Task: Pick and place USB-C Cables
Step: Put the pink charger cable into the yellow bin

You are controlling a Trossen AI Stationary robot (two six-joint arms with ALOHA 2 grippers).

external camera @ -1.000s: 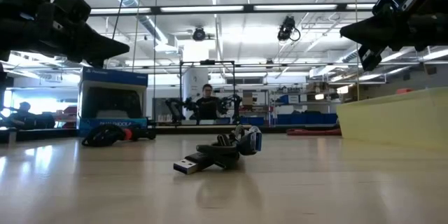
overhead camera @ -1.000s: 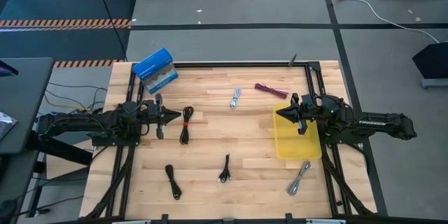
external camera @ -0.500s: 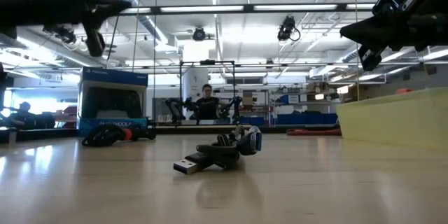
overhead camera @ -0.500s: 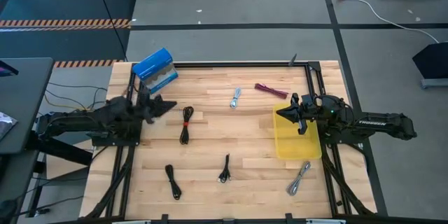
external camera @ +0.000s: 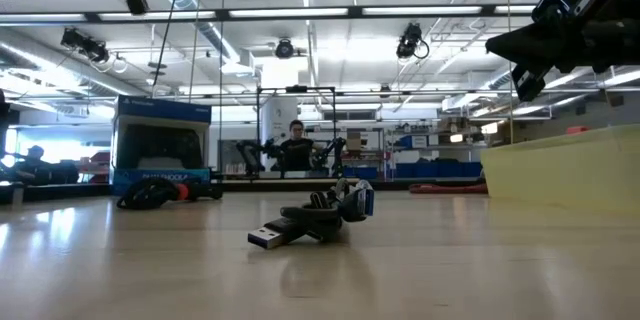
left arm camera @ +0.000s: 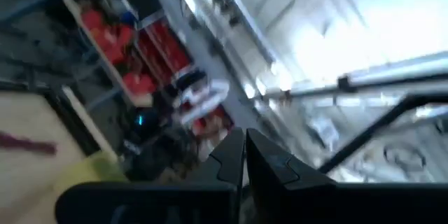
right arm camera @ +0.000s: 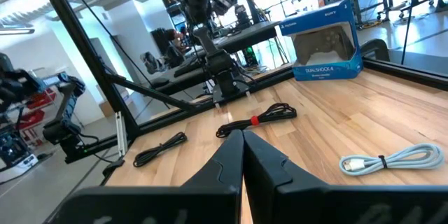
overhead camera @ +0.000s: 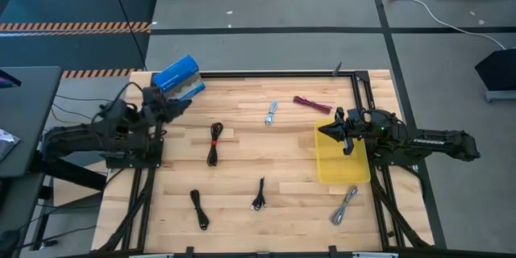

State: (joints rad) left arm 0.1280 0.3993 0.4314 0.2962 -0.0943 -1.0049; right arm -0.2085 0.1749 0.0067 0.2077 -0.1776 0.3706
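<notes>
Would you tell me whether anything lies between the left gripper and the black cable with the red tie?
Nothing visible does. The left gripper hangs raised near the blue box, and only bare table separates it from the black cable with the red tie.

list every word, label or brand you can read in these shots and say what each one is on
"DUALSHOCK 4" on the blue box, right wrist view; the small logo line at its top edge is too small to read.
"TROSSEN" on the right arm, high view; tiny, so only roughly legible.
White lettering at the foot of the same box in the low view: too blurred to read.
No readable text on the cables or the yellow tray.
</notes>
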